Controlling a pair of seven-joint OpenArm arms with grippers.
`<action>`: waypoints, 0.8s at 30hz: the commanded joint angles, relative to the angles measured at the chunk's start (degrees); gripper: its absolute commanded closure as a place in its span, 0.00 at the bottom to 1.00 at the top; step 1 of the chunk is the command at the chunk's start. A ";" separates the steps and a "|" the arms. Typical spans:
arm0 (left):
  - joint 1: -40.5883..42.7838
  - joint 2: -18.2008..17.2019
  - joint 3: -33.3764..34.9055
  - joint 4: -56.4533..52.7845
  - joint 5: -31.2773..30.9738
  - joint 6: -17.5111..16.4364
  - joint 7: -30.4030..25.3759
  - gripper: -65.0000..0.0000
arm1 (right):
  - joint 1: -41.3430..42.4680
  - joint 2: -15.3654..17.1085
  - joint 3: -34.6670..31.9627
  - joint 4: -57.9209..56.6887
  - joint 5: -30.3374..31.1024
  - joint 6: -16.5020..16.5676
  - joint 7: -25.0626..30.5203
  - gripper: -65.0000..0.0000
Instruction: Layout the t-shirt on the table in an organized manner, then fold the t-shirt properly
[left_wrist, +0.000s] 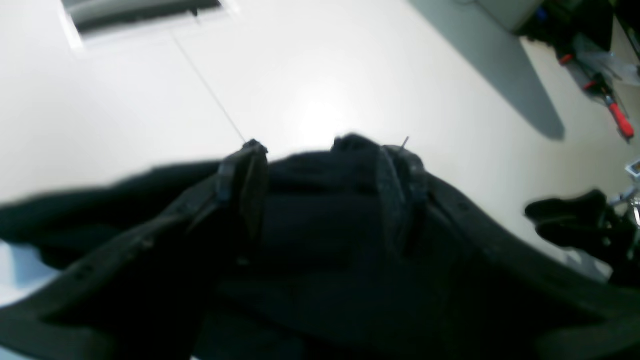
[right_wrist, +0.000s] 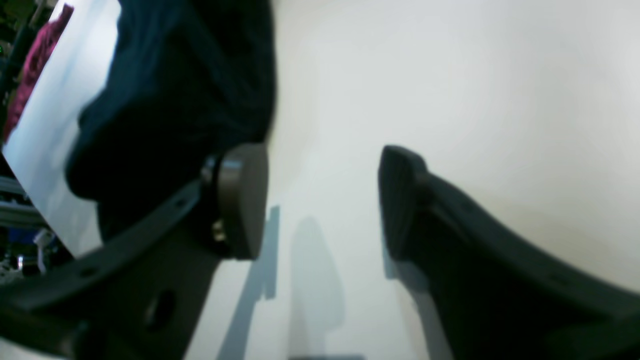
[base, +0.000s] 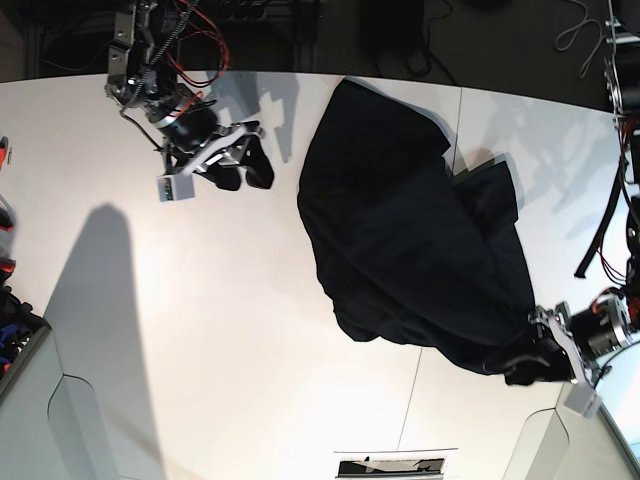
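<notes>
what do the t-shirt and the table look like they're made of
The t-shirt looks like soft matte black cloth, probably cotton or a blend, since it drapes in loose folds. The table has a smooth white surface with slight sheen, showing a soft glare; perhaps laminate.

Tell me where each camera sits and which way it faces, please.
Left wrist: on that arm, looking past its open gripper across the black t-shirt; both fingers show.
Right wrist: on the other arm, looking past its open gripper at white table; both fingers show.
Base: faces the table from above; both arms show, left one at picture right.
Shared: all three show shirt and table.
</notes>
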 joint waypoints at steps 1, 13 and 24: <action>-0.46 -1.29 -0.72 0.96 -0.83 -0.30 -1.66 0.44 | 1.33 -0.85 -0.79 0.55 0.48 0.42 1.46 0.46; 12.28 -1.29 -4.46 1.03 -0.13 -0.30 -1.68 0.46 | 10.45 -3.93 -8.02 -15.19 -4.92 -2.99 4.37 0.46; 21.44 -1.29 -8.31 1.03 -0.96 -0.30 -1.70 0.46 | 11.02 -3.93 -8.00 -15.56 -4.31 0.72 5.86 1.00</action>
